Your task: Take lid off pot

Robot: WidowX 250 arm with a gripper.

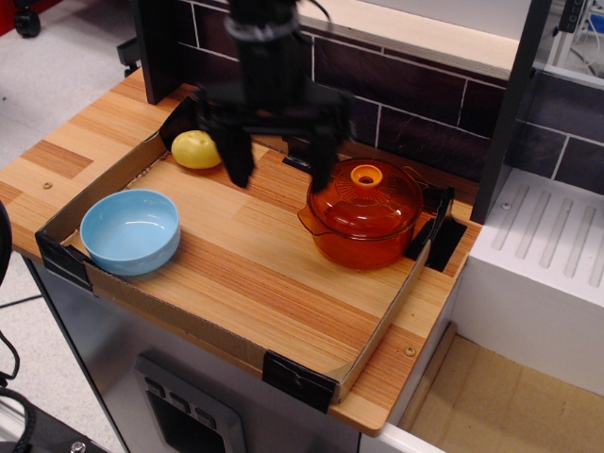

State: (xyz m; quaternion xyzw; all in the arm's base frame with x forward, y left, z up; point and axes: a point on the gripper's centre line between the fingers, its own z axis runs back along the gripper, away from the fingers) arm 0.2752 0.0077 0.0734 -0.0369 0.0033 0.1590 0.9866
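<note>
Look at the pot [363, 231] first: it is round, deep and see-through orange, with a small lug handle jutting from its left side. The lid [364, 195] sits flat and centred on its rim, a shallow orange dome with ribbed rings and a paler orange ring knob [366, 176] at its middle. The knob points straight up, so pot and lid stand upright. Being round, neither has a long axis you can pick out; the one lug you can see sticks out to the left.

You find the pot toward the right rear of the wooden bench [255, 274], inside the low cardboard rim [377, 340] that frames the work area, close to the dark tiled wall [415, 123].

Your claw [278, 151] hangs above the bench just left of the pot, blurred. Its two dark fingers stand wide apart and point down: one finger [236, 151] is near the yellow fruit, the other [325, 156] is just beside the left edge of the lid. Nothing is between them, and you cannot tell for sure whether the right finger touches the lid or only overlaps it in this view.

The yellow fruit [195, 148] lies at the rear left of the bench, and a light-blue bowl [130, 231] sits at the front left, well apart from the pot.
</note>
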